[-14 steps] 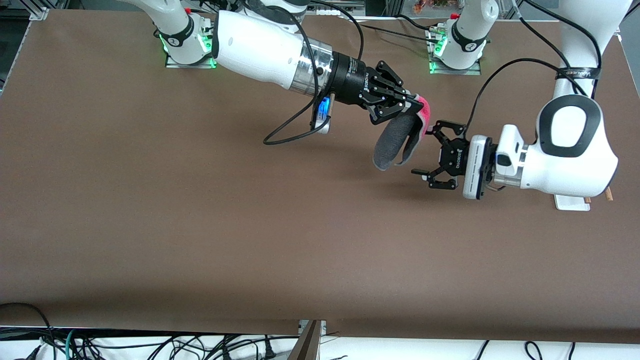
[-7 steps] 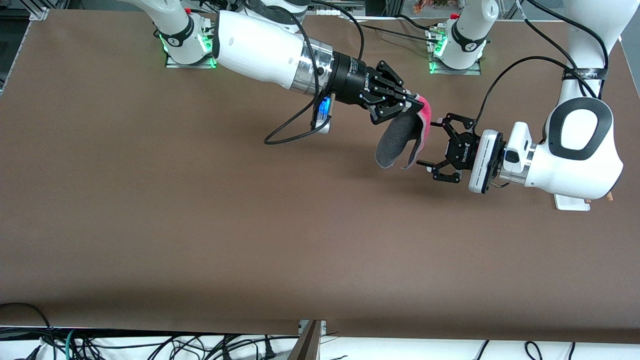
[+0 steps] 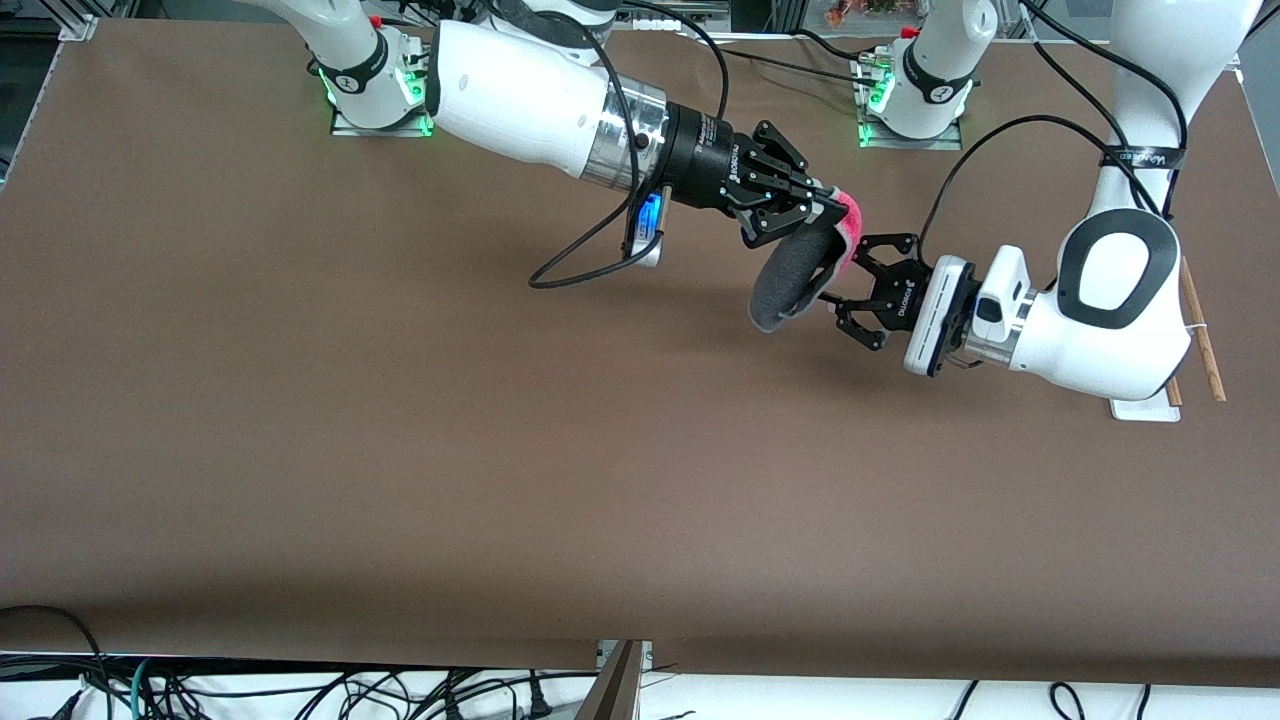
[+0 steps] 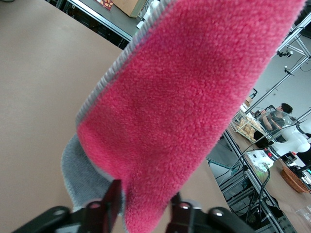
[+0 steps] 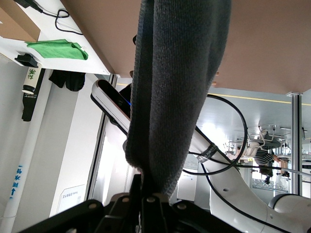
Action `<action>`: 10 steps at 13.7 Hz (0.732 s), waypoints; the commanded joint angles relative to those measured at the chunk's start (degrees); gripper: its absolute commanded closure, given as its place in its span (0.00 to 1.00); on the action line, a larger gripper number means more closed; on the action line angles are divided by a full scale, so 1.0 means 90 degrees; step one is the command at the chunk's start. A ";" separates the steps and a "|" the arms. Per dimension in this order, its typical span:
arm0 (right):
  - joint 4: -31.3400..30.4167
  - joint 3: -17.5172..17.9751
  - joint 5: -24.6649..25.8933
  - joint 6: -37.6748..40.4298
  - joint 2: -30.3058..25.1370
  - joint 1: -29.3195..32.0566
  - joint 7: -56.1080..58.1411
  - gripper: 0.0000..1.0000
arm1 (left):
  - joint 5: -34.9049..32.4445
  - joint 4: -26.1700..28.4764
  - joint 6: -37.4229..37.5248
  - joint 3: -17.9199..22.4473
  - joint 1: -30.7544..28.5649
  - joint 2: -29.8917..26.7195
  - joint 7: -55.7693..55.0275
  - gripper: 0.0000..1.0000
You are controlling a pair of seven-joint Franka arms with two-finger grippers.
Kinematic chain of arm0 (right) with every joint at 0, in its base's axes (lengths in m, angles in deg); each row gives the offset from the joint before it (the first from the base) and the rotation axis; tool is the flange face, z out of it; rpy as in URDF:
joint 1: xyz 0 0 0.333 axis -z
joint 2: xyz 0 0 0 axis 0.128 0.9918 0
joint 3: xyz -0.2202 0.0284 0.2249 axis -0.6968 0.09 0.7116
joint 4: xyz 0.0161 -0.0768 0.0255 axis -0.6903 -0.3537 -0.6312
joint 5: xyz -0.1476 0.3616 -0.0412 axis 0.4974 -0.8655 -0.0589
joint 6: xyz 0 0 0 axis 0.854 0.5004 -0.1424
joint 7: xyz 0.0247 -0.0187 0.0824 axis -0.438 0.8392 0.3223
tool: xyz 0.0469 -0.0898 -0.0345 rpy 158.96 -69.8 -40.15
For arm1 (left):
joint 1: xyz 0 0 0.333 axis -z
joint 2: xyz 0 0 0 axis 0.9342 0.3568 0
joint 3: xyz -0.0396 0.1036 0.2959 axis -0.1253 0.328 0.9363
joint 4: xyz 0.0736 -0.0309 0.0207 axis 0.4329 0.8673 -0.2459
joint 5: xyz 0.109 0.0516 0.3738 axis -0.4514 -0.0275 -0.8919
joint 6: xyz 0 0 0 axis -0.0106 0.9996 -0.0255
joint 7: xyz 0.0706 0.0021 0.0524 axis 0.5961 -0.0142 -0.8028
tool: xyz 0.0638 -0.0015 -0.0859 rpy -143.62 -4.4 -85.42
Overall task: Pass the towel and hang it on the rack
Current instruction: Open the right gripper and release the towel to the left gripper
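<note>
The towel (image 3: pixel 795 275), dark grey on one face and pink on the other, hangs from my right gripper (image 3: pixel 825 212), which is shut on its upper edge over the middle of the table. The grey face fills the right wrist view (image 5: pixel 180 87) above that gripper (image 5: pixel 150 191). My left gripper (image 3: pixel 838 290) is open, its fingers (image 4: pixel 112 199) on either side of the towel's pink face (image 4: pixel 194 97). The rack (image 3: pixel 1140 408) stands at the left arm's end of the table, mostly hidden by the left arm; one long wooden rod (image 3: pixel 1200 330) and the end of another show.
The brown table (image 3: pixel 400 450) carries nothing else. The arms' bases (image 3: pixel 375 90) stand along its edge farthest from the front camera. Cables (image 3: pixel 300 690) lie below its near edge.
My left gripper has moved up to the towel and now straddles its pink edge, still open. The left arm's elbow shifted, uncovering a rack rod. The right arm has held still.
</note>
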 commanded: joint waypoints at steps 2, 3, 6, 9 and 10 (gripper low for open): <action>0.0103 0.0013 0.0032 -0.0060 0.0026 -0.0044 -0.0050 1.00 | 0.0086 0.0048 -0.0048 0.0010 -0.0014 -0.0087 0.0183 1.00; 0.0103 0.0003 0.0032 -0.0060 0.0026 -0.0035 -0.0050 1.00 | 0.0086 0.0048 -0.0039 0.0010 -0.0014 -0.0106 0.0183 1.00; 0.0113 -0.0007 0.0023 -0.0060 0.0056 0.0014 -0.0021 0.71 | 0.0056 0.0038 -0.0019 0.0019 -0.0043 -0.0116 0.0183 1.00; 0.0113 -0.0123 0.0032 -0.0021 0.0056 0.0111 0.0047 0.01 | 0.0047 0.0000 -0.0009 0.0058 -0.0063 -0.0165 0.0125 1.00; 0.0113 -0.0269 0.0071 0.0066 0.0027 0.0160 0.0086 0.01 | -0.0040 -0.0010 0.0000 0.0068 -0.0082 -0.0223 0.0115 1.00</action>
